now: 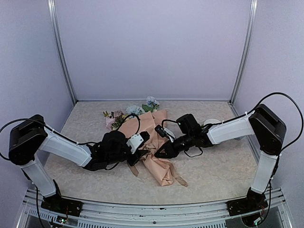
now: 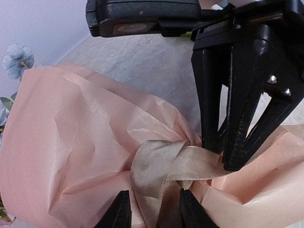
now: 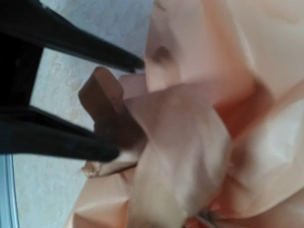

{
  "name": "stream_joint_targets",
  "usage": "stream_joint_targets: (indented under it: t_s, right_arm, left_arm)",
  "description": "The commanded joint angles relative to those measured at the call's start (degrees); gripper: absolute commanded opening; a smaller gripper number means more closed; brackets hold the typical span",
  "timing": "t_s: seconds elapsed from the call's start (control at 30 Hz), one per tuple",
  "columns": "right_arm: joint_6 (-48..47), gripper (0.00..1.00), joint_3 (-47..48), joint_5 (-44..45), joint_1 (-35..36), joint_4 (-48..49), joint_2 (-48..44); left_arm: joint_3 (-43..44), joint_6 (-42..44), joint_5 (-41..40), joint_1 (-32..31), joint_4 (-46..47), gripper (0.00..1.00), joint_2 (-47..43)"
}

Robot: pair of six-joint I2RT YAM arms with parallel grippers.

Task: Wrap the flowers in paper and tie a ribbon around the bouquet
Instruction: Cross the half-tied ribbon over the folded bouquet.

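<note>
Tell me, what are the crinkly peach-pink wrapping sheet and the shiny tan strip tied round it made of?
The peach-pink wrapping sheet looks like thin paper, maybe tissue paper: matte, full of sharp creases and crinkles. The tan strip looks like woven fabric ribbon, probably satin: soft sheen, a fine stitched-looking edge, and it loops smoothly instead of creasing. Which fibre, I cannot tell.

Paper [image 2: 71,142], around the left gripper [image 2: 154,211]: thin, matt, crinkled peach sheet. Ribbon [image 2: 156,166], between its fingers [image 2: 121,213]: beige woven cloth, soft sheen, stitched edges. Right gripper [image 2: 223,159], ahead: matt black plastic, bright metal screws [image 2: 271,80]. Table cover [image 2: 152,66], beyond: pale, rough, finely pebbled.
</note>
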Motion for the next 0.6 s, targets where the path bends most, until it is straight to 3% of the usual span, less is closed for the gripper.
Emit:
stream_joint_targets:
  t_s: [0.0, 0.17, 0.33, 0.57]
  right_arm:
    - [0.43, 0.21, 0.30, -1.80, 0.54, 0.75, 1.43]
    - [0.49, 0.17, 0.61, -2.67, 0.55, 0.75, 1.71]
    - [0.95, 0.16, 1.09, -3.44, 0.64, 1.16, 2.71]
    - [2.77, 0.01, 1.11, -5.48, 0.68, 4.02, 3.27]
  left_arm:
    - [1.80, 2.44, -3.84, -1.17, -0.19, 0.34, 1.78]
    - [2.09, 2.80, -5.58, -1.92, 0.03, 0.32, 2.74]
    - [2.67, 3.03, -7.51, -2.58, 0.27, 0.24, 3.25]
    - [2.58, 3.23, -7.69, -2.69, 0.50, 0.05, 3.24]
